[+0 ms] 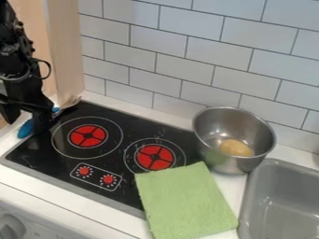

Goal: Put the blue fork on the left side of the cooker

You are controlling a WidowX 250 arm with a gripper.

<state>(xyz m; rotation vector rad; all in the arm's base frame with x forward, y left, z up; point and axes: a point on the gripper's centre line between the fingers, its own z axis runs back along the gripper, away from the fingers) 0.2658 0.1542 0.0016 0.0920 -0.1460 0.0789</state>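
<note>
The black gripper (42,120) hangs down at the left edge of the cooker (128,123). The blue fork (25,129) is at that same left edge, slanting from the white counter strip up toward the wall corner. Its blue handle end shows left of the gripper, and a bit of blue and the metallic tines show to the right. The gripper hides the fork's middle. Whether the fork is held or only lies behind the gripper, I cannot tell.
A steel pot (212,125) with a yellowish item (236,148) inside stands at the cooker's right edge. A green cloth (185,202) overlaps the front right corner. A grey sink (283,198) lies at the right, and a tiled wall (187,60) rises behind.
</note>
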